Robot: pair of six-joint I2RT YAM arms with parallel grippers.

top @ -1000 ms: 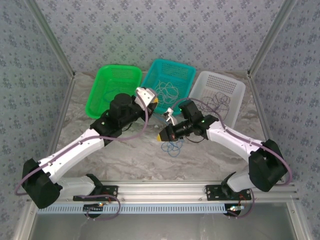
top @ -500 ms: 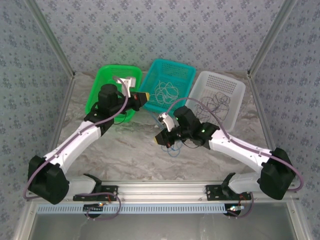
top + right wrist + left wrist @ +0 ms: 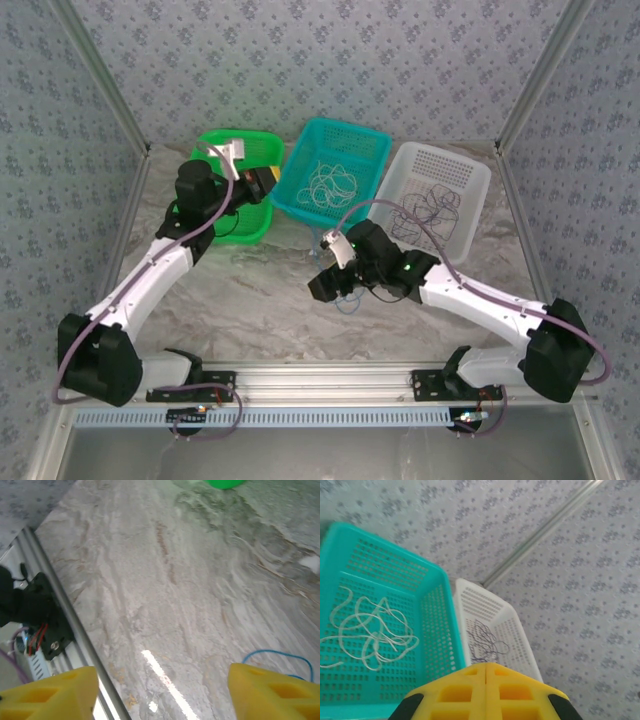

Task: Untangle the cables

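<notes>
sizing up limp, thread-thin cables for a clean pinch

a thin blue wire-like cable (image 3: 280,651) lies in loose loops on the grey marbled counter (image 3: 165,580), just beside the right end effector (image 3: 162,695). its yellow fingers (image 3: 50,695) stand spread wide with nothing between them. a tangle of thin white cables (image 3: 370,635) sits in the teal perforated plastic basket (image 3: 440,630), and the dark brown-black cables (image 3: 482,645) lie in the white perforated basket (image 3: 490,605) next to it. the left end effector (image 3: 486,690) hovers at the edge of the green plastic basket (image 3: 265,148), fingers pressed together, with no cable showing between them.

these cords look almost weightless, soft and a little springy, so a loop will likely drag its neighbours along instead of sliding free. flat on the counter, the blue one gives the pads little to bite. the safest hold seems to be a raised arc of a single strand, away from any crossing. a firm, full closure should stop so thin a cord from slipping through.
</notes>
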